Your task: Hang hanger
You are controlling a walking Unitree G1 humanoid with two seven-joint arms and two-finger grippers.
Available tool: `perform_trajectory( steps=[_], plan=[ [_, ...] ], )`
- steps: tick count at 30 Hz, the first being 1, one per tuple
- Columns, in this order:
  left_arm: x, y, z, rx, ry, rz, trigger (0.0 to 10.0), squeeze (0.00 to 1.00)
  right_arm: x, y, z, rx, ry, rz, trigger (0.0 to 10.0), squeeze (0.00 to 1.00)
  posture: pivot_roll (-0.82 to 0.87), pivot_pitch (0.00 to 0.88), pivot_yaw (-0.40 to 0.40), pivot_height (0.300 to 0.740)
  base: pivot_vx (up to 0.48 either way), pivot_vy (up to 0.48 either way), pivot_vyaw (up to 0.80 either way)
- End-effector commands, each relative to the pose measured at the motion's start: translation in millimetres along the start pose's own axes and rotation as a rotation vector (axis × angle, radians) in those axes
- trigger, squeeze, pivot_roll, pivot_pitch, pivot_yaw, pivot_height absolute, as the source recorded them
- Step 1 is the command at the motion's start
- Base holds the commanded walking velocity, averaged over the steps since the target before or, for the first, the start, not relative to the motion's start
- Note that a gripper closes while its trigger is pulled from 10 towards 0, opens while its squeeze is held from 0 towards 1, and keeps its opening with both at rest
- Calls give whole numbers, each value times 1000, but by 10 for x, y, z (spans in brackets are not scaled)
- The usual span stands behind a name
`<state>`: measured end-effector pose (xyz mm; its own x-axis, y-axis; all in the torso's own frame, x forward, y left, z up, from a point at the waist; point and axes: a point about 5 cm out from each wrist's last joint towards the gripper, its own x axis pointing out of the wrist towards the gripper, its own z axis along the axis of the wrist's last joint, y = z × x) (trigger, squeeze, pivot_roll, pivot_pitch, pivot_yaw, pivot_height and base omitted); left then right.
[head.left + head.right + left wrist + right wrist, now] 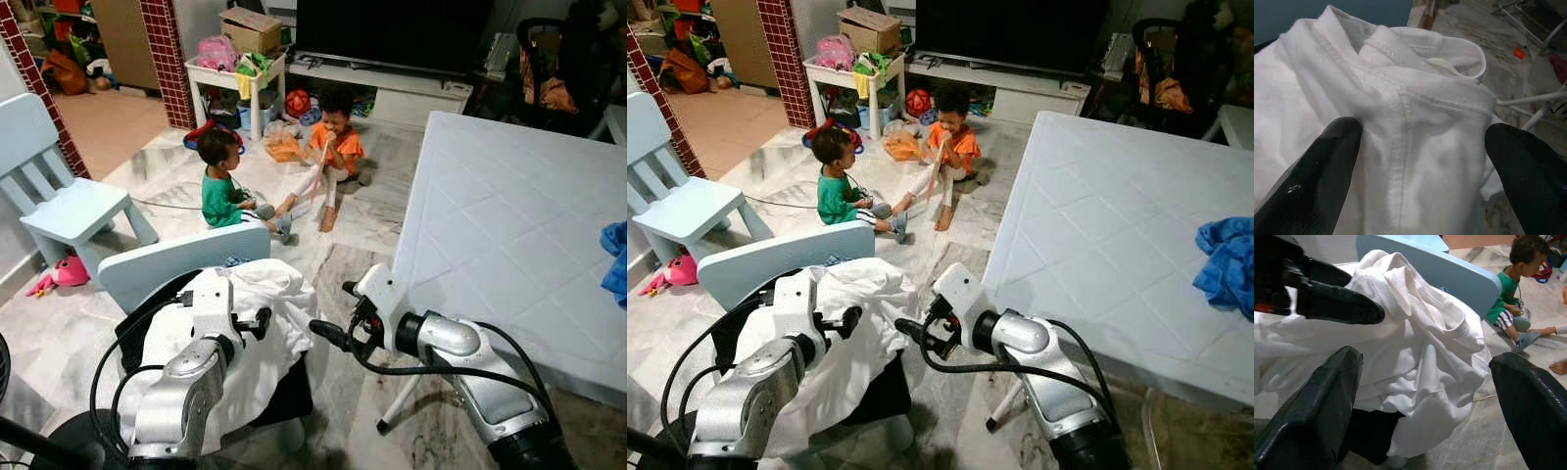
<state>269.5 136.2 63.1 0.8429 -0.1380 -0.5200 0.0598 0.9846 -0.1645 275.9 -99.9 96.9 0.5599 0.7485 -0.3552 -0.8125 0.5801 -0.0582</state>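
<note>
l gripper (pixel 257 323) fingers spread, hovering just over white shirt (pixel 257 294). r gripper (pixel 328 333) also spread, just beside shirt's edge. shirt heaped on pale blue chair (pixel 181 257) near white table (pixel 500 235). hanger can't be made out. no readable text.

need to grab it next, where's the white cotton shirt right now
The white cotton shirt lies heaped on the pale blue plastic chair, directly under the open left gripper, left of the white table.

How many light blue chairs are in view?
2. One light blue chair stands on the robot's left by the brick pillar; the other chair is directly before the robot, with a white garment heaped on it. More may be hidden.
</note>
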Motion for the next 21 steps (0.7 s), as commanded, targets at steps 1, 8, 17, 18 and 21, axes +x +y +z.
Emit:
perform_trajectory(
  steps=[1,8,17,18,21],
  plan=[
    [39,33,10,4,-1,9,3412,0,-18,4,9,-21,8,2,10000,0,-36,0,-32,740,0,0,0],
    [95,63,-51,-18,36,-11,0,0,-36,0,10,-30,17,-5,10000,0,-42,0,-29,740,0,0,0],
    [94,48,-66,6,25,-14,78,0,-22,10,8,-51,21,-1,10000,0,-36,0,-36,740,0,0,0],
    [92,46,-68,7,24,-14,78,0,-20,9,9,-55,22,-1,10000,0,-36,0,-36,740,0,0,0],
    [62,27,-72,8,20,-19,0,0,-11,-5,19,-62,22,-3,10000,0,-35,0,-37,740,0,0,0]
  ],
)
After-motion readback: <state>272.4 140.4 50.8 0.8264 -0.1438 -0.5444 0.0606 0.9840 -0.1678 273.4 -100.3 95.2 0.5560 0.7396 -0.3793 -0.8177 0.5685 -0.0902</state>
